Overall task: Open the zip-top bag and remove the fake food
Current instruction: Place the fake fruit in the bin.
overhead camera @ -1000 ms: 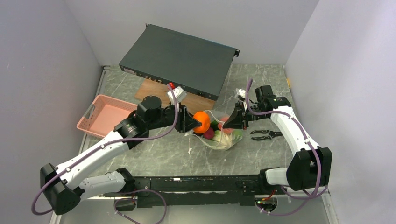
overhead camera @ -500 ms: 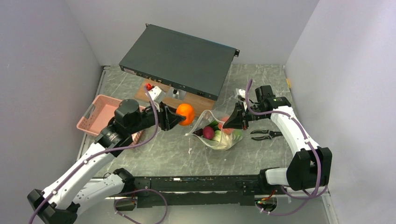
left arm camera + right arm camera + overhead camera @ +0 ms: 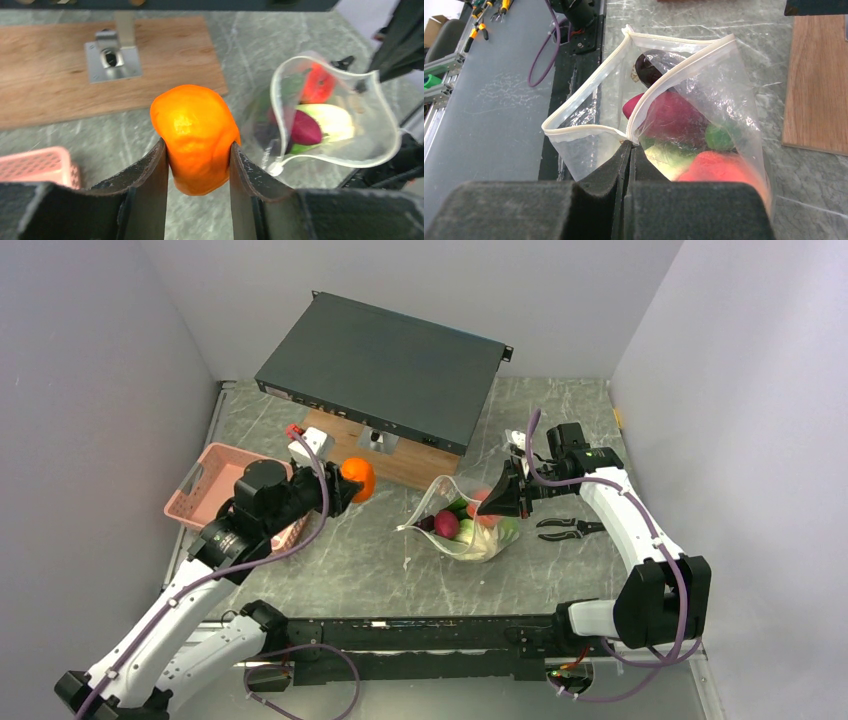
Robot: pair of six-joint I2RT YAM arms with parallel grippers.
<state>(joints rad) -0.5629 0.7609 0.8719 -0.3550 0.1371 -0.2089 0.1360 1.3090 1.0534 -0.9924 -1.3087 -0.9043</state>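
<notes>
1. My left gripper point(image 3: 198, 150) is clamped on the orange ball point(image 3: 195, 145), one pad on each flank. The ball is out of the bag, in the air.
2. My right gripper point(image 3: 630, 150) is pinched tight on the rim of the zip-top bag point(image 3: 724, 100), at the zip strip. The mouth gapes open.
3. The bag rests on the table point(image 3: 360, 570) between my two arms, propped up by that pinch. Inside it are a red-pink fruit point(image 3: 666, 117), a dark purple-red piece point(image 3: 649, 67), something green and a pale leafy head.
4. Step in hand, as I judge it: the bag is open and the first piece is out. The ball needs a resting place; most of the food remains inside.
5. Next move calls for lowering the ball to bare table or the pink basket point(image 3: 215, 490) and letting go, then reaching back into the mouth. My right must hold the rim steady so the floppy plastic does not fold shut.
6. Only the top view shows the ball near the basket, well apart from the bag, and the black pliers point(image 3: 565, 530) just right of the bag.
7. The right wrist view alone shows the pinch exactly. The left wrist view shows the ball's seat.
8. Farther off are the wooden board point(image 3: 50, 75) and the black case point(image 3: 385, 365).
</notes>
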